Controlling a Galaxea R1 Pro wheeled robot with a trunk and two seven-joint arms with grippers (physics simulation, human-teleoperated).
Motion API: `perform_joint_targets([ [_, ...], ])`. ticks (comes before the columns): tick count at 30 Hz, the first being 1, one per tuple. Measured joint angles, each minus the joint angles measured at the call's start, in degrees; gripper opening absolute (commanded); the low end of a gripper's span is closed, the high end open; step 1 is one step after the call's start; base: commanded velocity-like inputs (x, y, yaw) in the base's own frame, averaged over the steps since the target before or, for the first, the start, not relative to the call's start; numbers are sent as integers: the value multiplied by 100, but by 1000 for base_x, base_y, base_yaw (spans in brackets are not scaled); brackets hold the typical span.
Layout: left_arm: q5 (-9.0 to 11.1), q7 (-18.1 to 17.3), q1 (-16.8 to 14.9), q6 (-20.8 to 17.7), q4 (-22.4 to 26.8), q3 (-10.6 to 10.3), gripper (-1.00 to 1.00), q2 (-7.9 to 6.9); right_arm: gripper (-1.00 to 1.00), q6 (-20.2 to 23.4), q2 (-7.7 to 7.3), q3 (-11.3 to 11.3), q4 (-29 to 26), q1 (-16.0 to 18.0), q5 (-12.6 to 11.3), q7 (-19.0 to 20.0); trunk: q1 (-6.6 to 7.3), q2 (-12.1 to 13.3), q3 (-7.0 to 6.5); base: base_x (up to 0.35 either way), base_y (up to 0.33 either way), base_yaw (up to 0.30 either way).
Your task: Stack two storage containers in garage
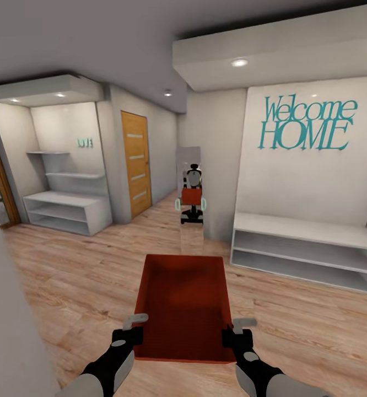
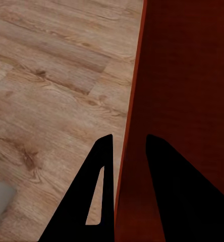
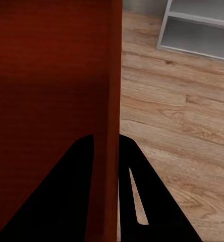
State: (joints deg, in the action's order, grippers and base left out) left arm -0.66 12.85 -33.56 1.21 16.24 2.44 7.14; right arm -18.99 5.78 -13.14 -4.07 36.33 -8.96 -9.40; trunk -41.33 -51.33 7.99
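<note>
Orange-red and lidless, one shallow bin (image 1: 183, 306) is carried low in front of the robot, above a light wood plank floor (image 1: 73, 275). The left gripper (image 1: 129, 326) clamps the bin's left wall, one finger inside and one outside; the left wrist view shows the thin wall (image 2: 126, 166) pinched between the dark fingers. The right gripper (image 1: 237, 330) pinches the right wall (image 3: 111, 151) the same way.

Ahead is a hallway with white shelving (image 1: 310, 253), a wooden door (image 1: 136, 162) and teal "Welcome HOME" lettering (image 1: 307, 124). A mirror (image 1: 191, 190) at the hall's end reflects the robot holding the bin.

As I judge it, the task is at an early stage: one bin is lifted and in transit, with wood flooring rather than dark garage concrete underfoot. Setting it down, fetching the second bin and stacking remain.
</note>
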Motion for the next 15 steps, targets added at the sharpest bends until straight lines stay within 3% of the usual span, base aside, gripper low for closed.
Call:
perform_joint_targets([
  [15, 0, 1, 1, -4, -1, -4, -100, 0, -100, 0, 0, 3, 0, -4, -1, 0, 0, 0, 0, 322, 0, 0],
])
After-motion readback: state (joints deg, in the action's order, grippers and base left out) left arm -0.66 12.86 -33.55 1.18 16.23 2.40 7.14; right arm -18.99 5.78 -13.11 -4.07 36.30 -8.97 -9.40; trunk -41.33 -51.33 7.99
